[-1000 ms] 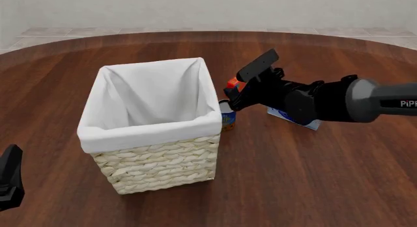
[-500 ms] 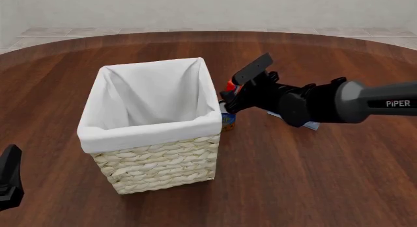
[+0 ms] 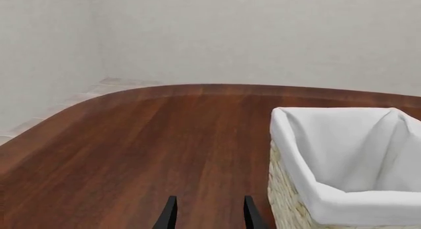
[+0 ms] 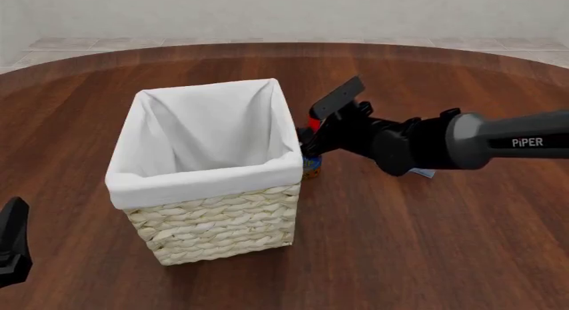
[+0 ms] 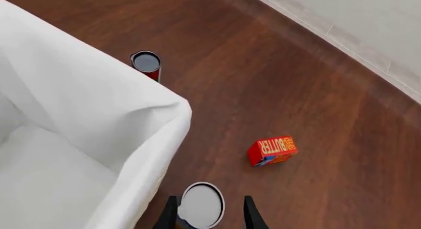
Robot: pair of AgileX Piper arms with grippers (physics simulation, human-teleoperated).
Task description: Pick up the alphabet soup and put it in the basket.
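The alphabet soup (image 5: 201,204) is a small can with a silver top; it stands upright on the table right beside the basket's (image 5: 79,115) right wall. In the front view only its blue and orange label (image 4: 311,165) shows under the arm. My right gripper (image 5: 209,216) is open, just above the can, with one finger on each side of its top, and it grips nothing. In the front view it (image 4: 308,149) is against the basket's (image 4: 209,190) right rim. My left gripper (image 3: 209,216) is open and empty, low at the near left (image 4: 10,247).
A small orange-red butter box (image 5: 271,150) lies beyond the can and also shows in the front view (image 4: 313,123). A dark red can (image 5: 146,63) stands behind the basket's far corner. A blue-white flat box (image 4: 425,171) peeks out under the right arm.
My right arm has moved left and down towards the can beside the basket. The left arm has not moved.
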